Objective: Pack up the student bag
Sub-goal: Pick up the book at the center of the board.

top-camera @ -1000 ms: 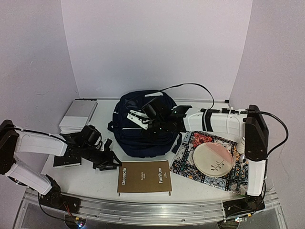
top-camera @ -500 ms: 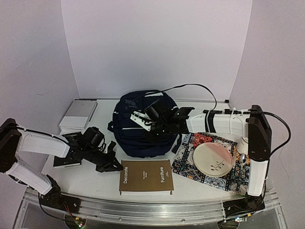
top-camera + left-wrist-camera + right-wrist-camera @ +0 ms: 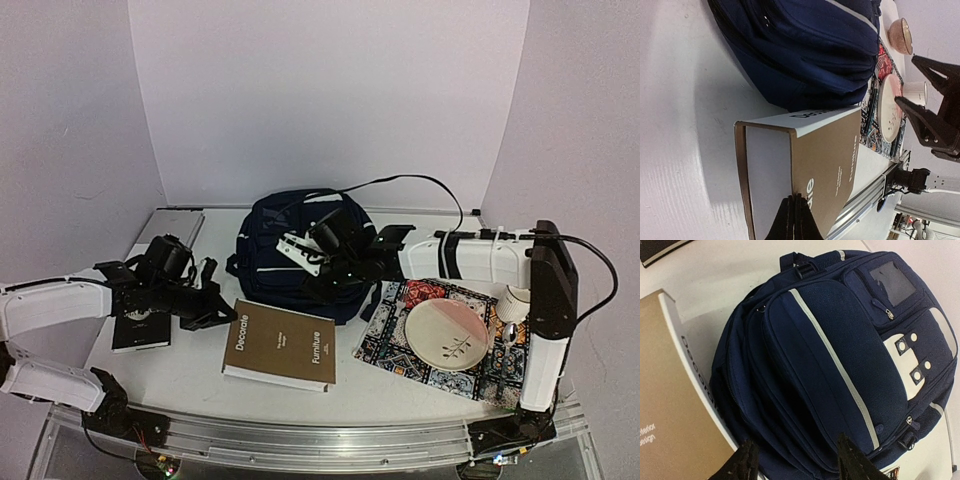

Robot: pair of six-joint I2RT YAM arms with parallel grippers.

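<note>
Student bag [image 3: 268, 275] flat at mid-table, front pockets up, main zip not visibly open. Hovering low over it: right gripper [image 3: 797, 460], fingers parted about halfway with nothing between them, arm stretched in from the right, probably to open the bag. Just in front, brown book [image 3: 280, 345], one edge raised off the table [image 3: 190, 375], pinched in the tightly closed left gripper [image 3: 792, 220], likely ready for sliding in. Left arm low, reaching rightward.

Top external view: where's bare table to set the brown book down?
Bare table lies along the near edge, left of the brown book and in front of the black notebook. A narrow strip separates book and patterned mat. Crowded around the student bag and plate.
</note>
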